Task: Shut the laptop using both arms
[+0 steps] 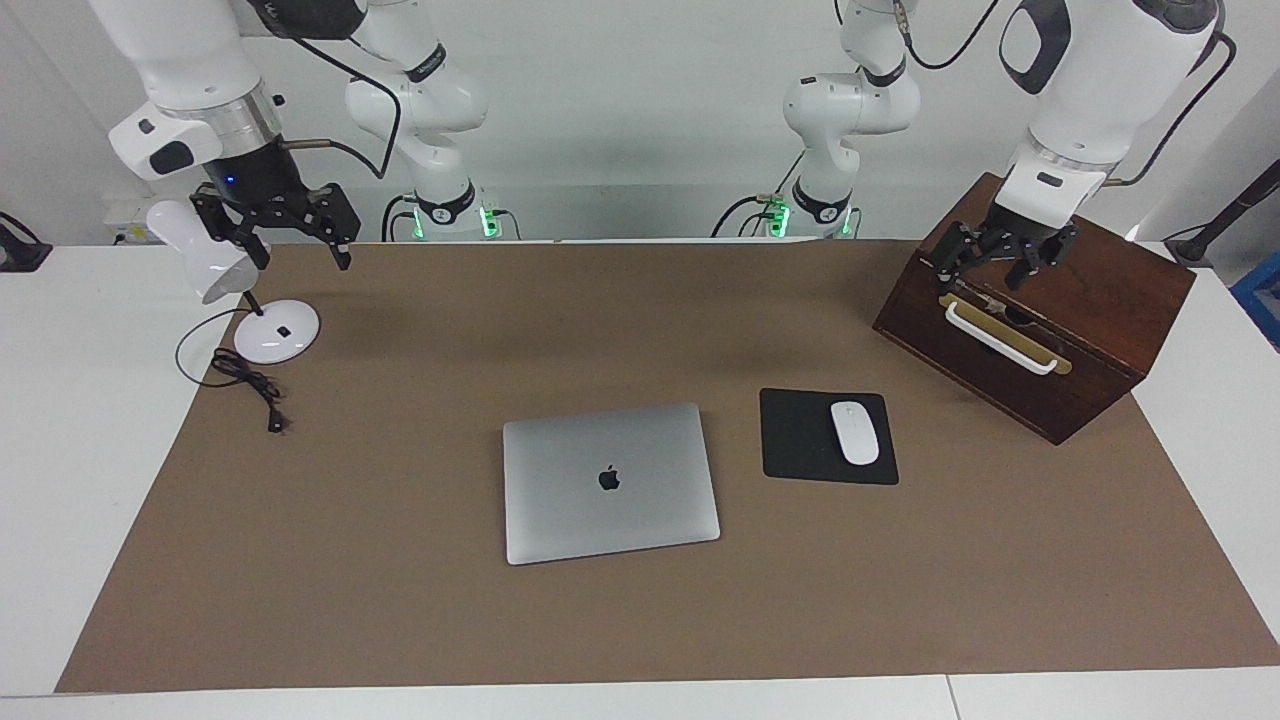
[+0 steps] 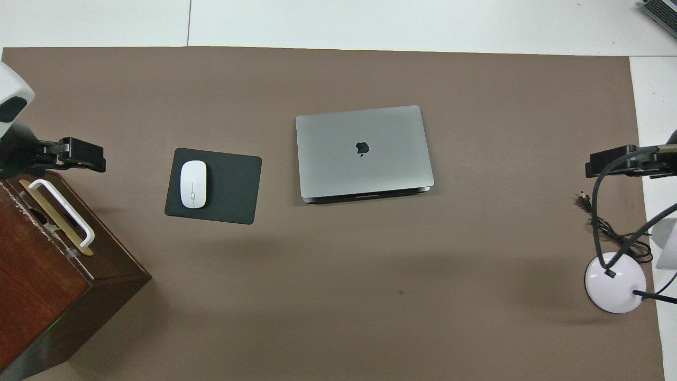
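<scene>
Status: laptop [image 1: 610,483] lies lid-down and flat on the brown mat [image 1: 400,600]. Closing looks done, judging from the lid.
Right tool: right tool [image 1: 292,240] hangs in the air over the lamp [image 1: 215,262] at the right arm's end of the counter [image 1: 60,400], fingers spread wide, holding nothing.
Left tool: left tool [image 1: 985,262] hangs over the top front edge of the wooden box [image 1: 1040,330], just above its white handle [image 1: 1000,338] — fingers spread, nothing between them. Whether it touches the box, I cannot tell.
Key relation: laptop sits mid-counter, between the two tools and farther from the robots than both. Each tool is well apart from it; neither arm is clearly nearer, the right perhaps slightly.
Long axis: runs across the counter from one arm's end toward the other, a little skewed to the mat edge.
Laptop look: slim silver-grey slab, dark apple logo centred on the lid. In the overhead view a thin dark seam shows along the edge nearer the robots — lid meets base there, no visible gap.
Neighbours: black mouse pad [image 1: 825,436] with white mouse [image 1: 855,432] just beside the laptop toward the left arm's end, not touching it.
Next move: judged none needed on the lid; arms look parked.
</scene>
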Available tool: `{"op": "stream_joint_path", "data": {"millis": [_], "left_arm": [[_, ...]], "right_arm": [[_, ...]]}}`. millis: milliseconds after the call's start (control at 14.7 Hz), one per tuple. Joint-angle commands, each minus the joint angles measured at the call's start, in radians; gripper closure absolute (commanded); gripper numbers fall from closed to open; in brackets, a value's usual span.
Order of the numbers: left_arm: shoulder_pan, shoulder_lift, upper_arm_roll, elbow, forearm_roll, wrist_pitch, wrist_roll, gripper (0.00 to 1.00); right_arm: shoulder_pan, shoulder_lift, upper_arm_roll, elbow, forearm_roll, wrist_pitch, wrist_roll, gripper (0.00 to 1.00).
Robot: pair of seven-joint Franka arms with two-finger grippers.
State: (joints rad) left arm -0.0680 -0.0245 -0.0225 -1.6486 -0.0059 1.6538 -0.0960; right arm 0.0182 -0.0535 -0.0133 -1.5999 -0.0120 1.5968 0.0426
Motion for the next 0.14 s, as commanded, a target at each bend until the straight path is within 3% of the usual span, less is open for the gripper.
{"op": "stream_joint_path", "data": {"millis": [0, 68], "left_arm": [[0.014, -0.009, -0.011, -0.016, 0.017, 0.018, 0.015, 0.0], [0.014, -0.009, -0.011, -0.016, 0.017, 0.018, 0.015, 0.0]], "right_arm": [[-0.015, -0.025, 0.004, -0.028, 0.009, 0.029, -0.029, 0.0], [-0.014, -0.025, 0.004, -0.028, 0.01, 0.029, -0.027, 0.0]]}}
